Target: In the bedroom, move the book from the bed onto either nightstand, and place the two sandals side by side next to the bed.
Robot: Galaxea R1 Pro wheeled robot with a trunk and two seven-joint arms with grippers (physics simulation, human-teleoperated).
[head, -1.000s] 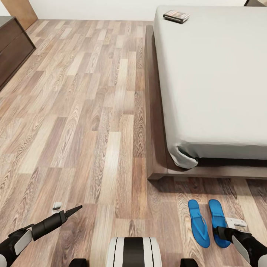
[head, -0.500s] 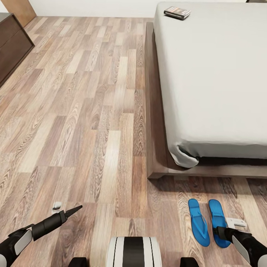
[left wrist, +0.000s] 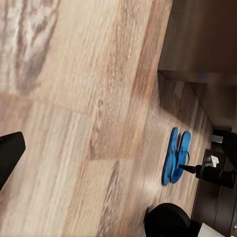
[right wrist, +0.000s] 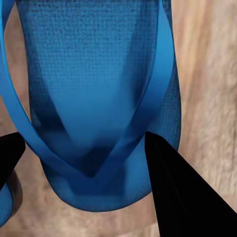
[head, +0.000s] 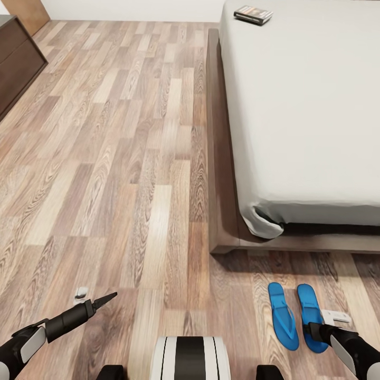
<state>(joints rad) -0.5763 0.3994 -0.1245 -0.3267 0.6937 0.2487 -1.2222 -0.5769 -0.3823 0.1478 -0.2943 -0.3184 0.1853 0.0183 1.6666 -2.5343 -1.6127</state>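
The two thin bright blue flip-flop sandals [head: 295,315] lie side by side on the light wood-plank floor [head: 121,174], just off the foot corner of the large bed with the pale grey mattress and low dark brown frame [head: 306,116]. They are parallel and close together, likely as the task wants them beside the bed. The right end effector [right wrist: 81,173] hangs directly over the right-hand sandal, its dark fingers spread to either side of the strap junction and gripping nothing, which suggests it is either freeing the sandal or checking the placement. The left end effector [head: 105,299] is held low over bare floor, well apart from the sandals; whether its fingers are parted cannot be told. The small dark paperback book [head: 253,14] rests on the mattress near the far end, not yet moved to a nightstand. Its cover lettering is too small to read.
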